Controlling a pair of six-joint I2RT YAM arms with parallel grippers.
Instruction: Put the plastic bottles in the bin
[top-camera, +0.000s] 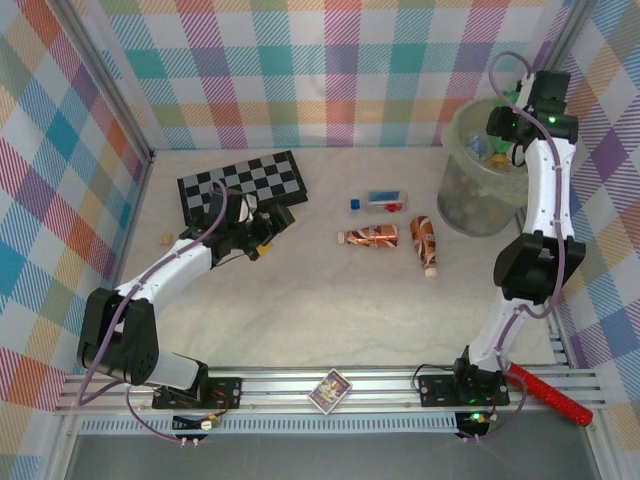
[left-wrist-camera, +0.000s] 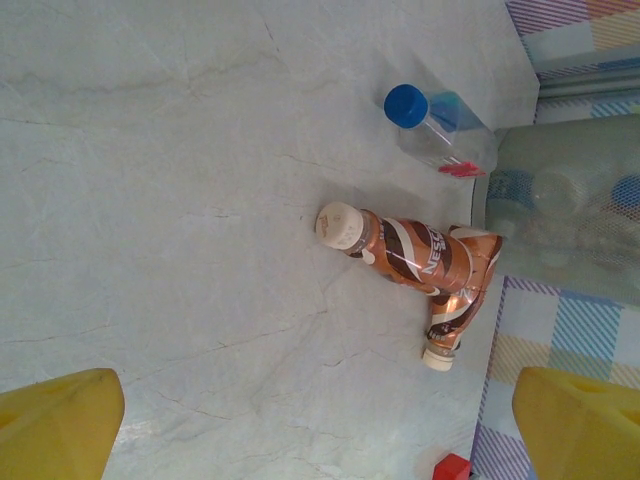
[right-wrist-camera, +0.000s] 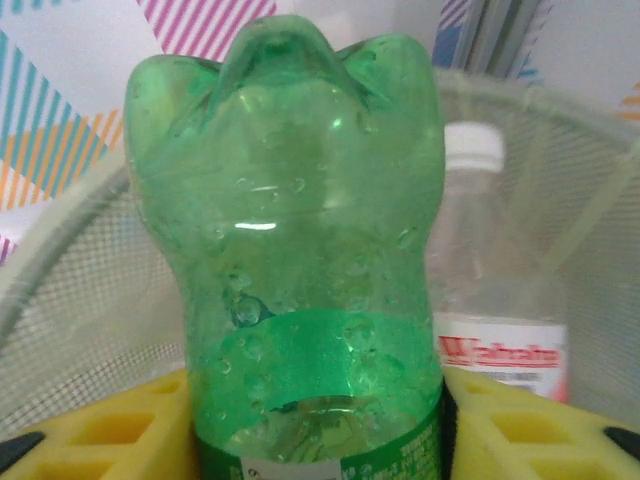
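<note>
Green bottle: we see a green translucent plastic bottle, base foremost, clamped between the yellow pads of the right tool and hanging over the bucket's mouth.
Bucket: a tall pale-green translucent round bucket stands at the far right of the pale marbled desk; a clear white-capped bottle with a red label lies inside.
Left tool: spread wide and empty, facing the bottles lying on the desk.
On the desk: a brown copper-labelled bottle with a cream cap, a second brown bottle near it, and a clear blue-capped bottle beyond.
Handling: we judge these empties light, thin-walled, easily dented, smooth and prone to roll.
Hold: we would grip across the labelled middle of the body, not the cap or the tapering neck.
</note>
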